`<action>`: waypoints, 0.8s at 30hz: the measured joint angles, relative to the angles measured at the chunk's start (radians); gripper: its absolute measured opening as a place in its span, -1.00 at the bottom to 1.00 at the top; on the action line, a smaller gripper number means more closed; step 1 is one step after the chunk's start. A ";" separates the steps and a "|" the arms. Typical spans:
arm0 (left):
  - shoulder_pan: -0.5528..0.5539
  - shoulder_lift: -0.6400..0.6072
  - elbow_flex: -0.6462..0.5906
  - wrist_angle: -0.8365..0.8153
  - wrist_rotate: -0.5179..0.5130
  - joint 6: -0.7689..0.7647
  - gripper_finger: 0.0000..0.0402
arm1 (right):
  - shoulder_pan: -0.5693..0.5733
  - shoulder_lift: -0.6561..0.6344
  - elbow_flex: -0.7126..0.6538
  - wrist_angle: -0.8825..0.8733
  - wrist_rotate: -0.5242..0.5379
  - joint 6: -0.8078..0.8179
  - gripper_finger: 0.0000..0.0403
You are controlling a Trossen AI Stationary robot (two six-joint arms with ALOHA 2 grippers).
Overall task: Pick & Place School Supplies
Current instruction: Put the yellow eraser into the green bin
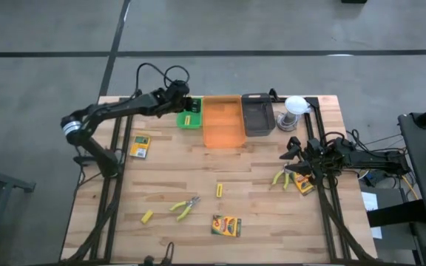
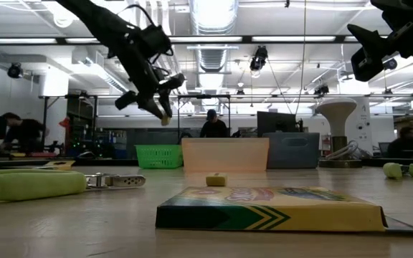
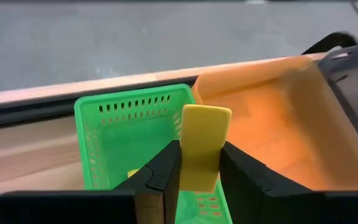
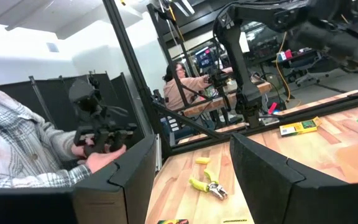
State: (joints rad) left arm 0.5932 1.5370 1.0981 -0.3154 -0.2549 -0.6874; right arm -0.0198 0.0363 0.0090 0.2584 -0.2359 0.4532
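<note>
Now the left end effector (image 3: 197,171) is squeezed shut on a short yellow block (image 3: 202,146) that stands up tall right above the green tray (image 3: 104,134), so a straight drop would land it inside, while the right end effector (image 4: 191,180) waits open, far from that tray.

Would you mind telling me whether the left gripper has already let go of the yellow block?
No. In the left wrist view the left gripper is shut on the yellow block, held above the green tray.
</note>
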 joint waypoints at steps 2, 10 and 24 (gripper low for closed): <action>0.011 0.016 0.008 0.000 0.022 -0.002 -0.48 | 0.000 0.000 0.000 0.000 0.000 0.000 0.00; 0.029 0.051 0.030 0.000 0.064 -0.029 -0.48 | 0.000 0.000 0.000 0.000 0.000 0.000 0.00; 0.057 0.059 0.026 -0.113 0.108 -0.097 -0.48 | 0.000 0.000 0.000 0.000 0.000 0.000 0.00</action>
State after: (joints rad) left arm 0.6506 1.5955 1.1244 -0.4282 -0.1472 -0.7842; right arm -0.0198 0.0362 0.0092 0.2583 -0.2359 0.4534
